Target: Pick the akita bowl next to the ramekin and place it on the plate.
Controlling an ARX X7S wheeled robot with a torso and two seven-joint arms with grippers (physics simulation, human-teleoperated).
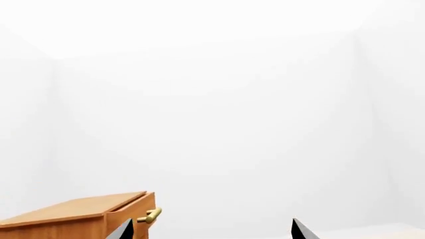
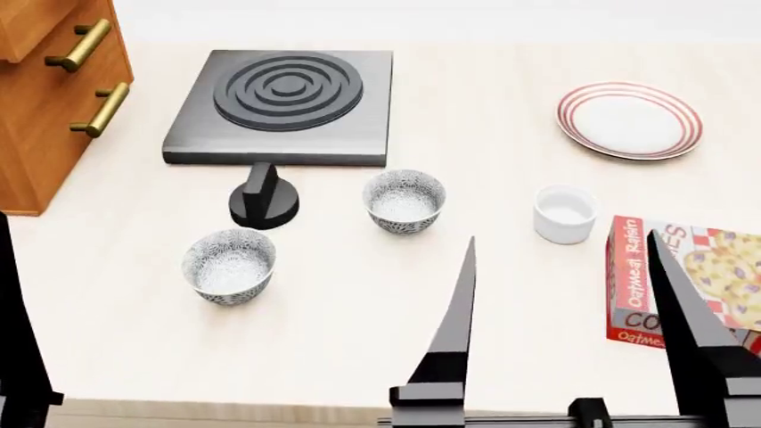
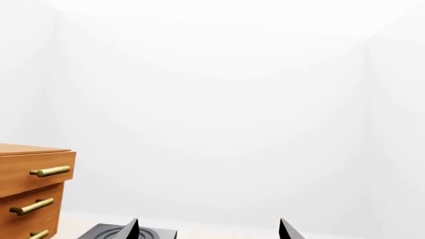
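Note:
The akita bowl [image 2: 405,201], grey-speckled with a pale inside, stands on the counter just left of the plain white ramekin [image 2: 564,213]. A second identical speckled bowl [image 2: 228,265] sits nearer and further left. The red-ringed white plate [image 2: 629,119] lies at the far right. My right gripper [image 2: 561,239] hovers at the near edge, open and empty, its two dark fingers spread on the near side of the ramekin. In its wrist view the right gripper [image 3: 208,220] shows only its fingertips, wide apart. My left gripper [image 1: 212,221] is open too and points at a white wall.
A black stove plate [image 2: 285,102] with rings lies at the back, with a black knob [image 2: 264,198] in front of it. A wooden drawer cabinet [image 2: 53,98] with brass handles stands at the left. An oatmeal cookie box [image 2: 678,276] lies right of the ramekin.

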